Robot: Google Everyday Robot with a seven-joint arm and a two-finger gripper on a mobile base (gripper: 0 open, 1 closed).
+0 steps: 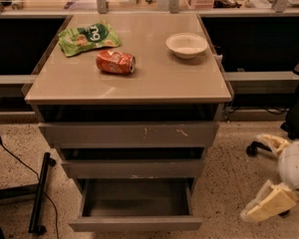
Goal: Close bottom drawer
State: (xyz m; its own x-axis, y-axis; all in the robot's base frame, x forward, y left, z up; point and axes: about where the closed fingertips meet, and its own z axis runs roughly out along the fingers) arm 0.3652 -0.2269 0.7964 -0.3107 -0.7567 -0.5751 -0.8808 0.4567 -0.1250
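The bottom drawer (134, 223) is pulled out toward me, its plain grey front low in the view and its empty grey box interior (137, 197) showing. Above it sit the middle drawer (133, 168) and the taller scratched top drawer (129, 134), both slightly out. My gripper (267, 176) hangs at the lower right, off the cabinet's right side at about the bottom drawer's height and apart from it. Its pale fingers (270, 203) are spread open with nothing between them.
On the cabinet top (189, 83) lie a green snack bag (88, 37), a red can (115, 62) on its side and a white bowl (186, 45). A black chair base (252, 149) stands at the right, and a black stand foot (40, 193) with a cable at the left.
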